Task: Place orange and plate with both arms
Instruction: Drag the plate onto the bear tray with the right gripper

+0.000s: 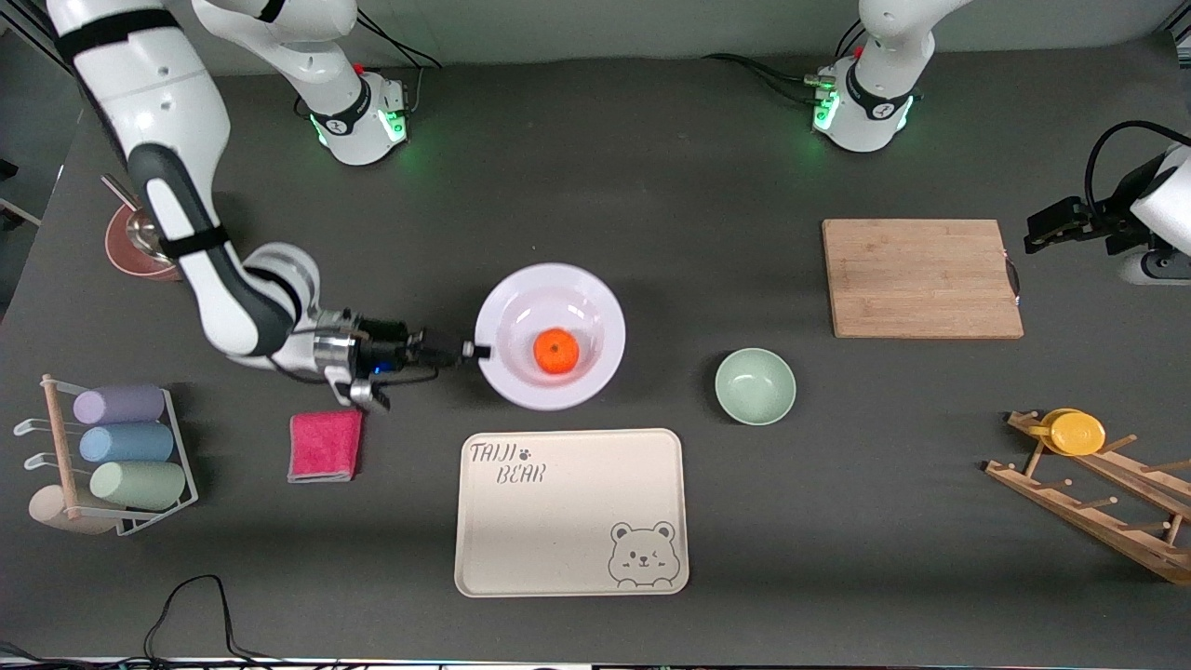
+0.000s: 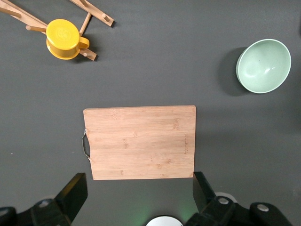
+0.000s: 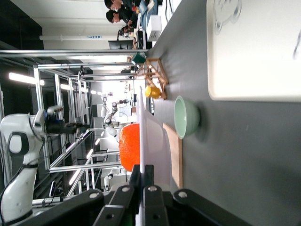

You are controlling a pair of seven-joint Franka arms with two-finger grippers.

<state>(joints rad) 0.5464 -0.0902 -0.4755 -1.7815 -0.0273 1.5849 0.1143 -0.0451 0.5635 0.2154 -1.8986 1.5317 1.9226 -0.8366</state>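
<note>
The pale lavender-white plate [image 1: 595, 307] is held up above the middle of the table, and the orange [image 1: 556, 352] lies in its well. My right gripper [image 1: 468, 352] is shut on the plate's rim at the edge toward the right arm's end of the table. In the right wrist view the plate [image 3: 153, 136] shows edge-on between the closed fingers of the right gripper [image 3: 142, 172], with the orange [image 3: 129, 148] in it. My left gripper [image 1: 1047, 228] is open and empty, high above the left arm's end of the table. The left gripper [image 2: 138, 188] looks down on the cutting board.
A mint-green bowl [image 1: 755, 385] stands beside the plate. A cream bear tray [image 1: 570, 510] lies nearer the front camera. A wooden cutting board [image 1: 921, 277], a wooden rack with a yellow cup [image 1: 1075, 433], a pink cloth [image 1: 325, 445] and a cup rack [image 1: 121, 456] are also there.
</note>
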